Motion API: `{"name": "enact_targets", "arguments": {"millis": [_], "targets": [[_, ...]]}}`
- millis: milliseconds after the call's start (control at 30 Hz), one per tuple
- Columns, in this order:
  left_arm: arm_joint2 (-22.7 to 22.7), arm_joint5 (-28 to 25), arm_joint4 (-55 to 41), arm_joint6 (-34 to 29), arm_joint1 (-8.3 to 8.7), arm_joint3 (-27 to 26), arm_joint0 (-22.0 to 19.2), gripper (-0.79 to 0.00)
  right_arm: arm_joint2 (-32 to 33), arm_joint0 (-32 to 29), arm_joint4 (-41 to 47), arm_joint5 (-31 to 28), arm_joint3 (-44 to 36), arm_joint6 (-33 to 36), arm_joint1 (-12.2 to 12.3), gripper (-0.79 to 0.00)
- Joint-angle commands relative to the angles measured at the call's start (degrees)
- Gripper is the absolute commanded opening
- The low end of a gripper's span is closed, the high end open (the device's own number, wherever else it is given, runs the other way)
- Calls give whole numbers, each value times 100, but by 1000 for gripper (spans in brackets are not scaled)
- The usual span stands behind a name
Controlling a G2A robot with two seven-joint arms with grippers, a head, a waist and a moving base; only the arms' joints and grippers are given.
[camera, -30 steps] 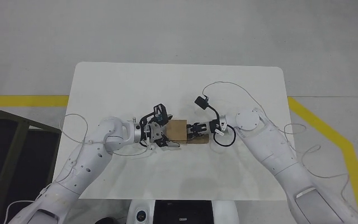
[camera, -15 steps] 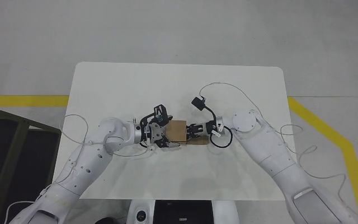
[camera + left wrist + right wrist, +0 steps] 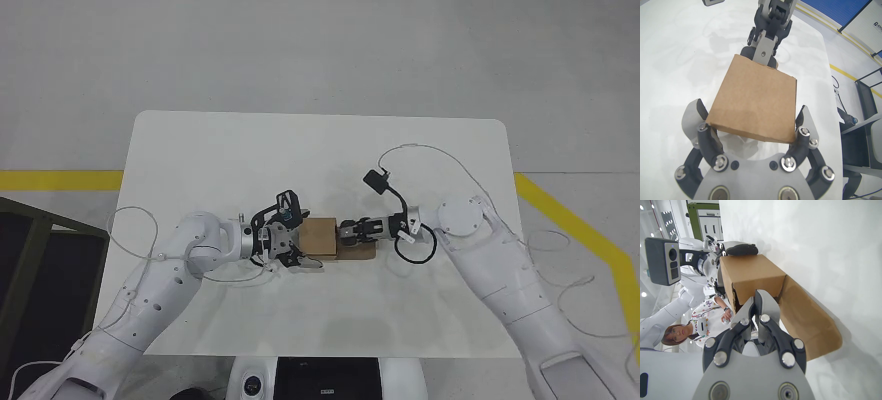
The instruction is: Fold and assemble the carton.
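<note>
Carton (image 3: 320,236) on table (image 3: 200,150), left gripper (image 3: 751,105) open around one end, right gripper (image 3: 758,295) clenched, empty at opposite end.

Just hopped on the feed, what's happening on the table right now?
Both arms are at the brown carton mid-table. The left gripper is open around one end, a finger on each side. The right gripper is at the opposite, open end, jaws nearly together, holding nothing. One flap there sticks out above the table, so that end is not yet closed.
</note>
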Motion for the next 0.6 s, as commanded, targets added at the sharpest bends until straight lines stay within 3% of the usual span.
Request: {"name": "enact_targets", "arguments": {"millis": [0, 167, 400, 467, 567], "targets": [[-4, -2, -15, -6, 0, -1, -2, 0, 168, -112, -33, 61, -162, 1, 59, -785], [-6, 19, -24, -29, -4, 17, -14, 0, 628, -385, -280, 278, -616, 176, 236, -785], [9, 26, -33, -28, -13, 21, -16, 0, 1092, -743, -738, 517, -1074, 661, 453, -631], [12, 27, -31, -25, -15, 23, -18, 0, 1161, -875, -739, 527, -1132, 668, 486, -610], [13, 25, -30, -22, -17, 27, -19, 0, 1230, -1047, -732, 502, -1192, 544, 518, -514]]}}
